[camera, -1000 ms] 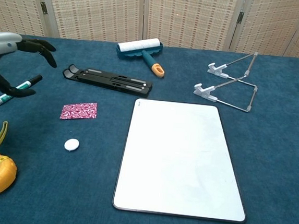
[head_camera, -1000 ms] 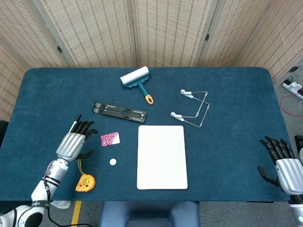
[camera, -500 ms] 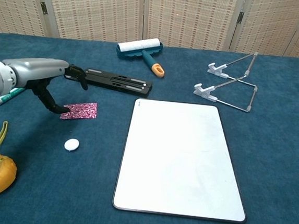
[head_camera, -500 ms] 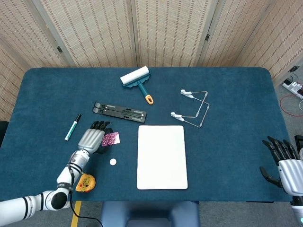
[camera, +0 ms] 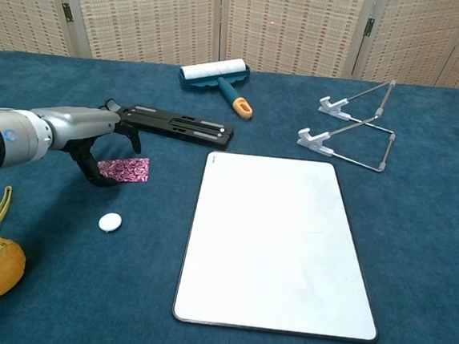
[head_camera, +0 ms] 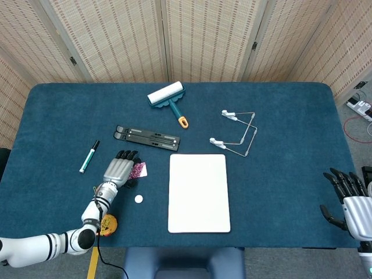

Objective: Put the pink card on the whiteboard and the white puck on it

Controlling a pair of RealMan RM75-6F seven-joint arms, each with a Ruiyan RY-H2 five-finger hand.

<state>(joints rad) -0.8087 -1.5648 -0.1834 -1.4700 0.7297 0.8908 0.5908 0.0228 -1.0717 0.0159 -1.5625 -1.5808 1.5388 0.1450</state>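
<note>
The pink patterned card (head_camera: 139, 170) (camera: 128, 169) lies flat on the blue cloth, left of the whiteboard (head_camera: 198, 192) (camera: 276, 240). The white puck (head_camera: 138, 199) (camera: 110, 222) sits just in front of the card. My left hand (head_camera: 119, 168) (camera: 88, 131) hovers over the card's left end with its fingers spread above it and the thumb down by the card's left edge; it holds nothing. My right hand (head_camera: 349, 200) hovers above the table's near right edge, fingers apart and empty. The whiteboard is bare.
A black folded stand (head_camera: 147, 136) lies behind the card, with a lint roller (head_camera: 168, 96) further back. A wire stand (head_camera: 235, 136) sits behind the whiteboard's right corner. A green marker (head_camera: 89, 156) and a yellow tape measure (head_camera: 106, 224) lie to the left.
My left hand has moved right, from beside the marker to the pink card's left end, and come lower over it. The card, puck and right hand are unmoved.
</note>
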